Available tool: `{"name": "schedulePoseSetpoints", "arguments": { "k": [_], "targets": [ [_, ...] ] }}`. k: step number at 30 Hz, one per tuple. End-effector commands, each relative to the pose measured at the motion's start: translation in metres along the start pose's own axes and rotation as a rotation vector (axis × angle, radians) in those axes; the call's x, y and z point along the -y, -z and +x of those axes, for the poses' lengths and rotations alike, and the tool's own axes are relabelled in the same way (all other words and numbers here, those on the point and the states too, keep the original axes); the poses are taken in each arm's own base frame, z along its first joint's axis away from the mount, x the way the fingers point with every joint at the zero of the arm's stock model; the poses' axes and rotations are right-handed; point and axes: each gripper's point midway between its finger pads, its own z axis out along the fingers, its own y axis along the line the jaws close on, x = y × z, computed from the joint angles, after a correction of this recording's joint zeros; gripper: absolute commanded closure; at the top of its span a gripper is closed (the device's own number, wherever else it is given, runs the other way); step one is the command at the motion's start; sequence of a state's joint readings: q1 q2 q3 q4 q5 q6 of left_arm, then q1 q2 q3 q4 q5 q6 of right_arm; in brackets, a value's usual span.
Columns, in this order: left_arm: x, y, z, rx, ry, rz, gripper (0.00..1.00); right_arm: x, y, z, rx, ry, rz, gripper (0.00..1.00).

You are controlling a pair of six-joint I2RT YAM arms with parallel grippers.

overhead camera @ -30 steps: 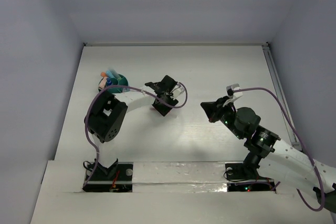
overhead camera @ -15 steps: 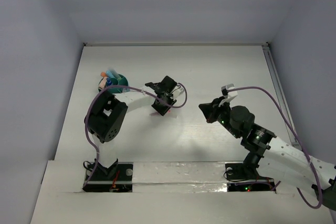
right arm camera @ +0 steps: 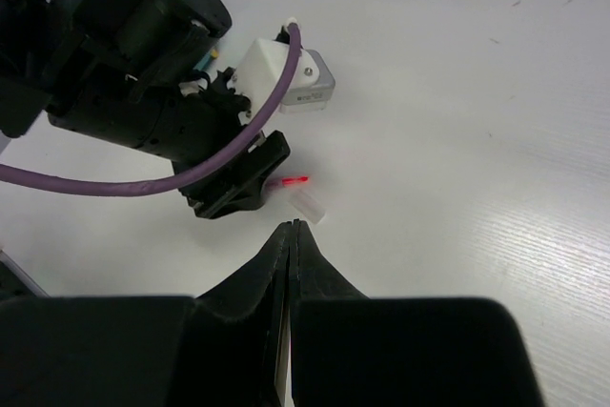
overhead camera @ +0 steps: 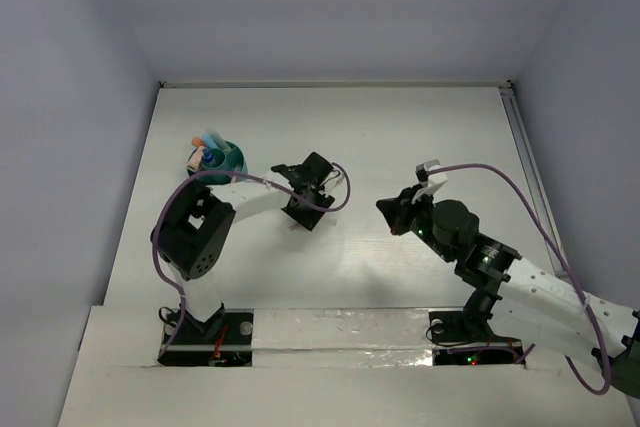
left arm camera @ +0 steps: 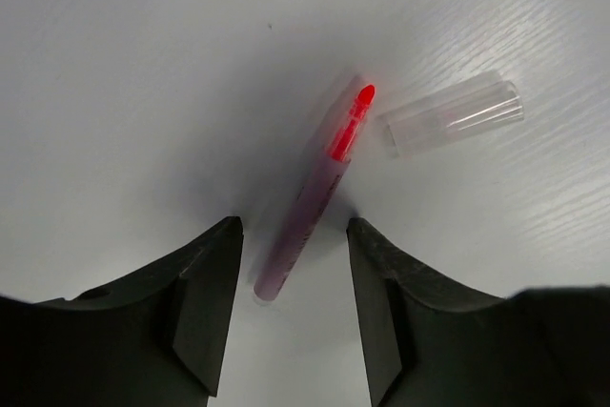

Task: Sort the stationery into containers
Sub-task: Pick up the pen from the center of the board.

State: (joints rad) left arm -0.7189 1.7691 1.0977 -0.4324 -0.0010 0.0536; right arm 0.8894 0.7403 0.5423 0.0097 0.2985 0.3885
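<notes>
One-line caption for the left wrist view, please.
Open left gripper with a finger on either side of an uncapped pink marker lying on the table, clear cap beside its red tip.

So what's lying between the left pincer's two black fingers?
In the left wrist view, the open left pincer straddles a slim pink uncapped marker with a red tip, flat on the white table.

The white tabletop (overhead camera: pixel 420 137) carries an uncapped marker (left arm camera: pixel 307 207) with a pinkish barrel and a bright red tip, lying flat at a slant. A clear cap (left arm camera: pixel 456 118) lies just beside the tip, not touching it. A round teal pot (overhead camera: pixel 230 158) holding pens stands well apart, toward the tabletop's left edge.
</notes>
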Motion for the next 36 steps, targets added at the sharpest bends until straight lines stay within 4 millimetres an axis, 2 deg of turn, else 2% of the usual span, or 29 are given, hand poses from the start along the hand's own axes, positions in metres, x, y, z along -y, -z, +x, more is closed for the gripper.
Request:
{"name": "schedulePoseSetpoints", "arguments": {
  "k": [1, 6, 8, 10, 12, 13, 17, 19, 21, 24, 30, 31, 33, 34, 36],
  "targets": [
    [-0.003, 0.008, 0.01, -0.005, 0.039, -0.038, 0.54, -0.011, -0.004, -0.015, 0.019, -0.001, -0.028, 0.98],
    [0.001, 0.007, 0.021, -0.011, 0.09, -0.029, 0.55, -0.01, -0.006, -0.013, 0.012, -0.001, -0.022, 0.97],
    [0.002, 0.003, 0.022, -0.013, 0.091, -0.022, 0.62, -0.01, -0.005, -0.014, 0.016, -0.002, -0.022, 0.97],
    [0.005, -0.004, 0.027, -0.043, 0.084, -0.008, 0.75, -0.01, -0.005, -0.014, 0.017, -0.002, -0.019, 0.97],
    [0.006, -0.008, 0.029, -0.061, 0.081, -0.005, 0.81, -0.008, -0.004, -0.015, 0.019, -0.001, -0.013, 0.97],
    [0.011, -0.012, 0.033, -0.084, 0.078, 0.023, 0.88, -0.008, -0.004, -0.014, 0.017, 0.0, -0.014, 0.97],
    [0.017, -0.015, 0.033, -0.093, 0.064, 0.043, 0.95, -0.008, -0.004, -0.014, 0.018, 0.0, -0.013, 0.97],
    [0.014, -0.014, 0.035, -0.095, 0.068, 0.023, 1.0, -0.008, -0.004, -0.014, 0.017, 0.0, -0.012, 0.97],
    [0.01, -0.01, 0.035, -0.087, 0.087, -0.001, 1.0, -0.008, -0.004, -0.013, 0.013, 0.003, -0.01, 0.96],
    [-0.009, 0.005, 0.028, -0.036, 0.143, -0.121, 1.0, -0.008, -0.006, -0.012, 0.005, 0.002, -0.009, 0.95],
    [-0.033, 0.056, -0.01, 0.222, 0.288, -0.221, 1.0, -0.01, -0.012, 0.001, -0.036, -0.002, -0.017, 0.96],
    [-0.034, 0.074, -0.026, 0.326, 0.336, -0.215, 1.0, -0.011, -0.013, 0.003, -0.044, -0.005, -0.022, 0.98],
    [-0.036, 0.09, -0.034, 0.42, 0.387, -0.204, 1.0, -0.014, -0.018, 0.014, -0.087, -0.006, -0.036, 1.0],
    [-0.039, 0.117, -0.053, 0.562, 0.435, -0.188, 1.0, -0.016, -0.021, 0.018, -0.105, -0.007, -0.043, 1.0],
    [-0.038, 0.131, -0.054, 0.666, 0.506, -0.151, 1.0, -0.022, -0.028, 0.035, -0.167, -0.015, -0.068, 1.0]
  ]
}}
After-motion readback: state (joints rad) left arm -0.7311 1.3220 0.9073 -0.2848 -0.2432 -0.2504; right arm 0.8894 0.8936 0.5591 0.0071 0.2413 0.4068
